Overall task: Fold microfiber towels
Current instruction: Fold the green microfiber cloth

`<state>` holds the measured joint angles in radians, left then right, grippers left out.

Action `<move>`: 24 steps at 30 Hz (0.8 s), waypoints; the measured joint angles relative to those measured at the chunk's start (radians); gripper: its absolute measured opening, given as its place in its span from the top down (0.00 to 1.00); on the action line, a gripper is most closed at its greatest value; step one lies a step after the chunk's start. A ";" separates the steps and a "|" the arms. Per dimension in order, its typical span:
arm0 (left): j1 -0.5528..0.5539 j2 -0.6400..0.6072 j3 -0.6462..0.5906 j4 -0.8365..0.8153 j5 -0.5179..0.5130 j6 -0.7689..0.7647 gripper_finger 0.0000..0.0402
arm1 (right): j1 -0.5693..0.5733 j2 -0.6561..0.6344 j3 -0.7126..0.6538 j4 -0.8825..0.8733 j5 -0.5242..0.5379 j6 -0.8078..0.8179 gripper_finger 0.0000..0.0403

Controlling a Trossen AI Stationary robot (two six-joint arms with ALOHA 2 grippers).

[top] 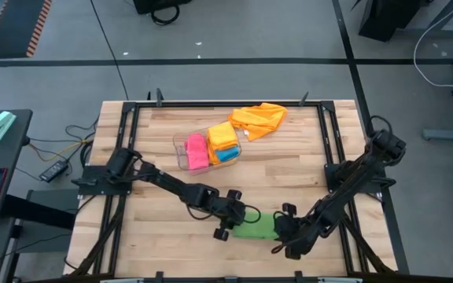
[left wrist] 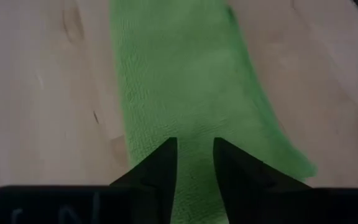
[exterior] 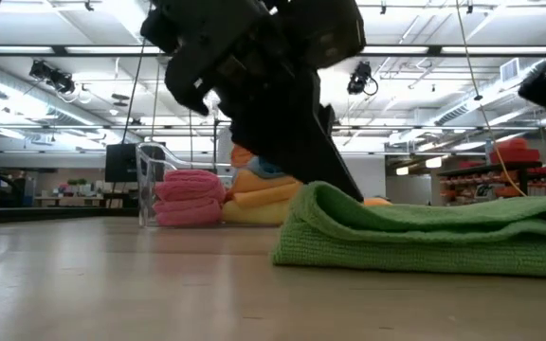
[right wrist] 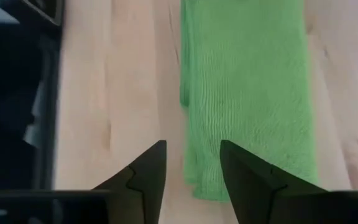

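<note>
A green microfiber towel (top: 256, 228) lies folded into a narrow strip, flat on the wooden table near its front edge (exterior: 425, 237). My left gripper (top: 237, 220) stands at the strip's left end, slanting down, open, with its fingertips (left wrist: 194, 155) over the cloth (left wrist: 185, 81). My right gripper (top: 278, 230) is at the strip's right end, also slanting down and open (right wrist: 193, 168), its fingers over the end edge of the cloth (right wrist: 247, 93). Neither gripper has cloth between its fingers.
A clear plastic bin (top: 181, 144) at the table's far middle holds folded pink (top: 197, 151), yellow (top: 222, 135) and blue (top: 226, 154) towels. An orange towel (top: 259, 118) lies crumpled beside it, toward the far edge. A black frame (top: 333, 141) borders the table.
</note>
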<state>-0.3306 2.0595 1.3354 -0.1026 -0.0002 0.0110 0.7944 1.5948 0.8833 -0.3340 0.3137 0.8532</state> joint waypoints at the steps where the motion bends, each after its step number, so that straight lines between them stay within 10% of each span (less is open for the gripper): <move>1: 0.000 -0.007 0.000 -0.001 0.000 0.005 0.72 | 0.000 -0.014 0.000 0.000 0.007 0.000 0.59; 14: 0.027 -0.031 0.001 -0.079 -0.006 0.054 0.75 | 0.005 0.065 -0.032 0.293 0.412 -0.046 0.58; 24: 0.059 -0.018 -0.001 -0.121 -0.007 0.110 0.80 | -0.024 0.215 -0.077 0.497 0.408 -0.087 0.58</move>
<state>-0.2716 2.0415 1.3346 -0.2236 -0.0070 0.1215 0.7703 1.8098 0.8062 0.1631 0.7213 0.7666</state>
